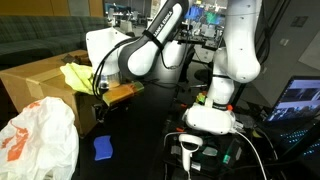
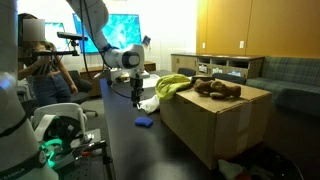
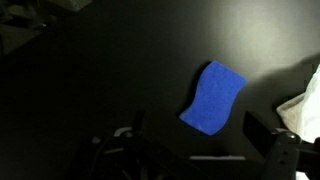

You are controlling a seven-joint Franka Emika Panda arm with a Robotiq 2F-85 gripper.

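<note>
One blue sponge (image 3: pixel 212 97), long axis upper-right to lower-left.

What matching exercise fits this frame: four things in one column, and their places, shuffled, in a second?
Things
1. blue sponge
2. yellow cloth
3. brown plush toy
4. white plastic bag

Places
A. crumpled close to the camera in an exterior view, orange print on it
B. lying on the black table, in the wrist view
C. draped over one end of the cardboard box
D. lying on the box top, near its middle

Pairs: 1-B, 2-C, 3-D, 4-A
</note>
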